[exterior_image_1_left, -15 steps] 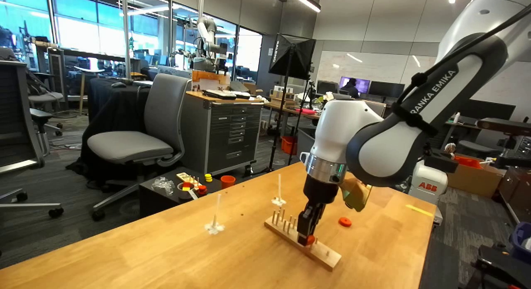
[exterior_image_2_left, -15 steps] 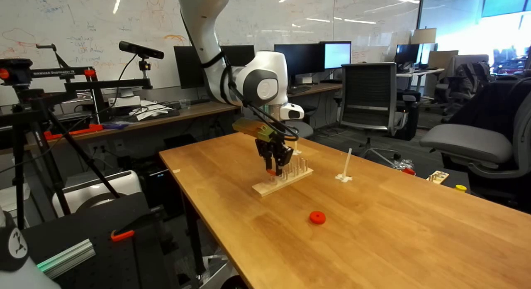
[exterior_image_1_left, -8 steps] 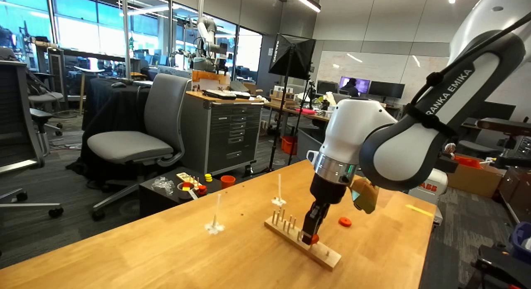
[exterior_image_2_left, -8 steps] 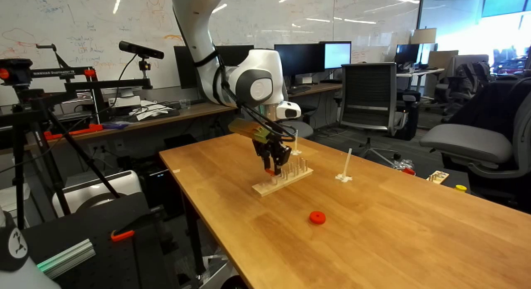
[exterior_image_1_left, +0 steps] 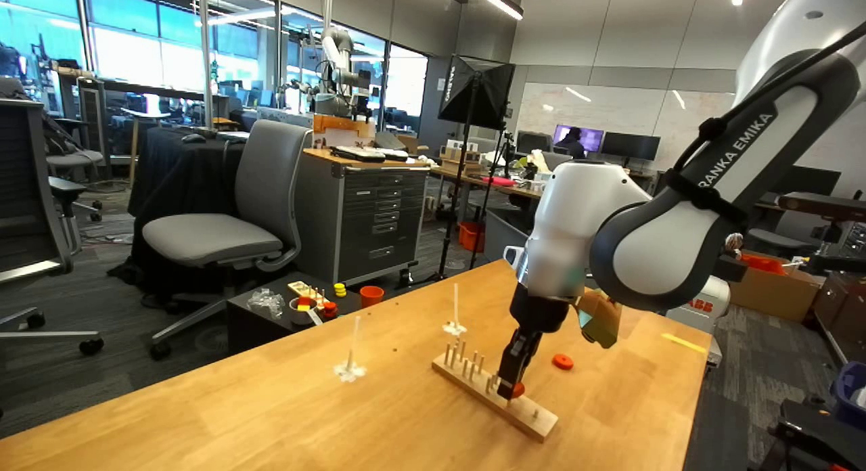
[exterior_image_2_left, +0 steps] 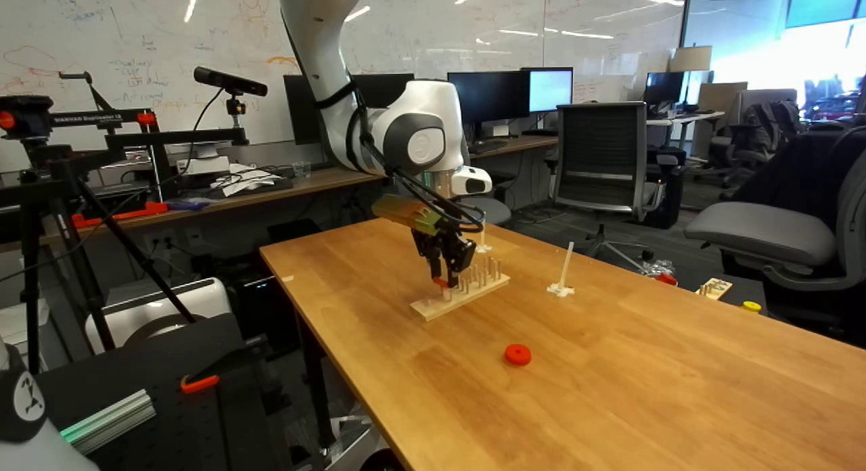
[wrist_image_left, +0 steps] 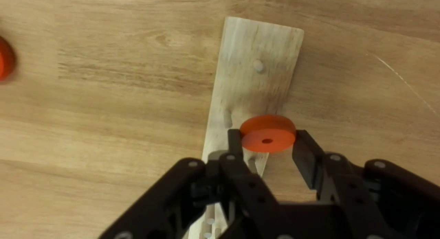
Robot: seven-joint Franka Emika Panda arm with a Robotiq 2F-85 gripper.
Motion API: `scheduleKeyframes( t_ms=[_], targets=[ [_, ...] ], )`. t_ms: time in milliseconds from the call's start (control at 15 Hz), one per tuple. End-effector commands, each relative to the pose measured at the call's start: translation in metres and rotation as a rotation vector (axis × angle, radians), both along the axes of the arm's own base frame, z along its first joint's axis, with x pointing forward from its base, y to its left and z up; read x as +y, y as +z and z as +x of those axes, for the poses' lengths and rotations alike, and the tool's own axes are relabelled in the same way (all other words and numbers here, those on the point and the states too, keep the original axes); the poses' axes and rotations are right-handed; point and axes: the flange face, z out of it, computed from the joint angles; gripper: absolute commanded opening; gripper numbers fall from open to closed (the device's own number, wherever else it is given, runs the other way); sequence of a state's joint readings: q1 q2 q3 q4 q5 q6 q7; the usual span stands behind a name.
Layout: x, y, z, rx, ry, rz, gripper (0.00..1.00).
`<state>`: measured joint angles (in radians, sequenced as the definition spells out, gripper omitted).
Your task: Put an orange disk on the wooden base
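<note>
A: Where is the flat, round, plastic-looking orange disk to be found?

B: It is gripped at its edges by the black, two-fingered tool, narrowed onto its sides, and is held over the long, narrow, light wooden base, toward the end that is marked by a lone short peg.

A: Can it be counted as placed?

B: Not yet, it is judged. No peg is seen through its dark hole, and in the wrist view part of it is shown beyond the base's long edge. Whether the base or a peg is touched by it cannot be told.

A: What is done, then, and what is left?

B: Picking up and bringing to the base can be judged done. Lining up with a peg, lowering and release are left.

A: And farther from the base?

B: A second, similar orange disk is seen apart from it on the light-brown wooden surface. As only one is asked for, it need presumably not be moved.
</note>
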<state>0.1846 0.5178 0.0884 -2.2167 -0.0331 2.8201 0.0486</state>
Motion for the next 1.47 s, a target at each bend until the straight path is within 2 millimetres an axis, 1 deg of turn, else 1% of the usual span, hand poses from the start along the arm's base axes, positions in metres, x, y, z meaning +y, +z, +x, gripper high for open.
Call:
scheduleKeyframes(
  t_ms=[0, 800, 1400],
  targets=[
    [-0.005, 0.009, -0.005, -0.015, 0.018, 0.003, 0.18],
    [-0.002, 0.002, -0.012, -0.009, 0.028, -0.007, 0.18],
    [0.004, 0.004, -0.023, -0.03, 0.047, -0.003, 0.18]
  ],
)
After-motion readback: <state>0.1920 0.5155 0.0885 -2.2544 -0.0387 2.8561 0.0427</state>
